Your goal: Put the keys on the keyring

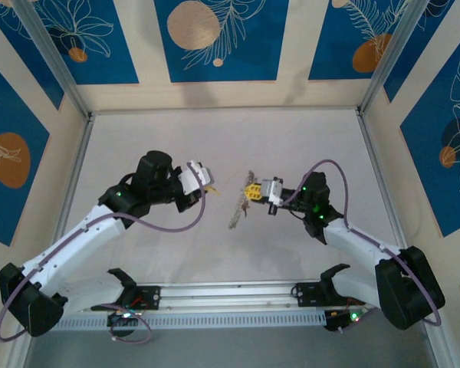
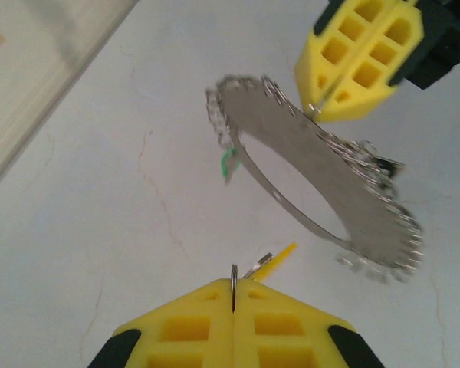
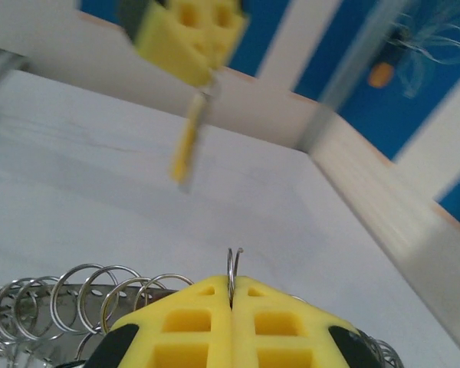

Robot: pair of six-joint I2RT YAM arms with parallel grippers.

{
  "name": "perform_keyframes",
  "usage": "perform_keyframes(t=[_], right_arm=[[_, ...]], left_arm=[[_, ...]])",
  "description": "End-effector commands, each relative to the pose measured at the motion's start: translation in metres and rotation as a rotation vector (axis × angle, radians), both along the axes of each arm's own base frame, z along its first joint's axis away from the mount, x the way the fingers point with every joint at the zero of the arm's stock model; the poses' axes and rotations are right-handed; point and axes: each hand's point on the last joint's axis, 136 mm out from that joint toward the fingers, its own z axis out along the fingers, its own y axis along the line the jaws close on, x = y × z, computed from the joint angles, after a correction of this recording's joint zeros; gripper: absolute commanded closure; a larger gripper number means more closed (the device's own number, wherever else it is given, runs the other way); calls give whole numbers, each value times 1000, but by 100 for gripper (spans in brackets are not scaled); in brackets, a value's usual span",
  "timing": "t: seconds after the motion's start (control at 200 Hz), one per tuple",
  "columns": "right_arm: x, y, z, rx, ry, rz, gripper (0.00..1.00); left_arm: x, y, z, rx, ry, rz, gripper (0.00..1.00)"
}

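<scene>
— Since both pairs sit so close together, what have your left fingers [image 2: 241, 300] got?

— They're pressed fully together on a split ring [image 2: 234, 276], its edge standing up out of the seam. A yellow key [image 2: 277, 258] sticks out from that ring and points toward the keyring [image 2: 322, 195].

— And the right fingers [image 3: 241, 295]?

— Closed tight as well, pinching the keyring by its rim; a wire loop [image 3: 234, 264] pokes up between the tips. From that wrist I see a row of small rings [image 3: 84, 299] running off to the left.

— Where does the keyring sit, then?

— Just beyond the yellow key, apart from it, tilted over the table [image 1: 215, 253] in my right fingers' grip, small rings strung all along it. Its low end hangs clear of the table. A green key [image 2: 228, 163] dangles near one end, blurred.

— And past that?

— White table, then the back wall [image 1: 253, 46] with blue panels.
</scene>
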Motion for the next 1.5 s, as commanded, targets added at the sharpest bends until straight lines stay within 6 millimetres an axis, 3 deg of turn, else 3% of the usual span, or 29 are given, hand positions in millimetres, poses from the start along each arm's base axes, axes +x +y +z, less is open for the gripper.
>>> perform_keyframes(t=[0.0,0.255,0.475,0.835,1.495], right_arm=[[-26,21,9,-6,-44,181,100],[-45,38,4,6,95,307,100],[-42,38,-2,-18,198,305,100],[-33,38,-11,-28,293,293,100],[-29,39,-8,-15,338,315,100]], left_arm=[[-2,-5,-6,7,-114,-103,100],[-7,-32,-23,-32,-75,-262,100],[-17,-43,-30,-66,-56,-365,100],[-34,-43,-33,-65,-83,-458,100],[-40,-40,-47,30,-123,-472,100]])
